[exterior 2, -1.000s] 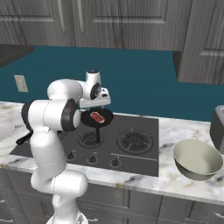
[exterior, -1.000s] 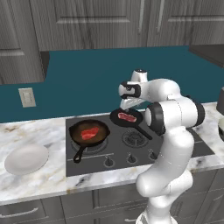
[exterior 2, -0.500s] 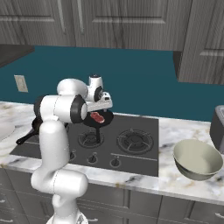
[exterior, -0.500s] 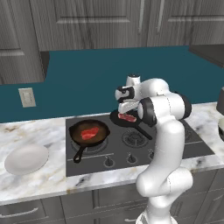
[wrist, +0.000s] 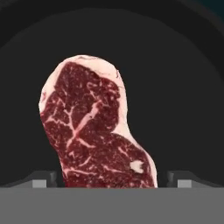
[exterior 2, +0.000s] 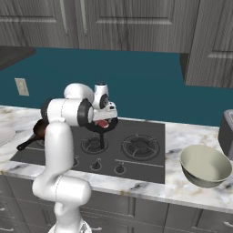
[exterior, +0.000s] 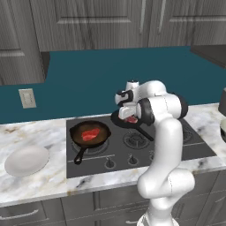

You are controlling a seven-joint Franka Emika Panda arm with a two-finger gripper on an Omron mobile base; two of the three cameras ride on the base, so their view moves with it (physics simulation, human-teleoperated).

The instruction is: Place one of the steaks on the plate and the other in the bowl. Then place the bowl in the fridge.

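On the stove (exterior: 132, 145), at the back, sits a black pan (exterior: 121, 118) w/ a steak (exterior: 131, 119) in it. Robot's gripper (exterior: 128, 111) hangs right over that steak, jaws wide open, one tip on each side, holding nothing. From the hand view the meat (wrist: 94, 127) lies flat on the dark pan floor (wrist: 183, 87), red w/ pale streaks and a white fat edge, and the two finger tips (wrist: 41, 179) poke up on each side of its near end. Can't tell if the tips touch the pan.

2nd steak (exterior: 90, 134) lies in a brown skillet (exterior: 89, 133) on the front left burner, handle pointing near-left.

White plate (exterior: 26, 160) sits on the marble counter (exterior: 44, 185) left of the stove, nothing on it.

Beige bowl (exterior 2: 205, 166) sits on the counter right of the stove, upright, nothing in it. Just past it, at the far right edge, is a grey toaster (exterior 2: 226, 132).
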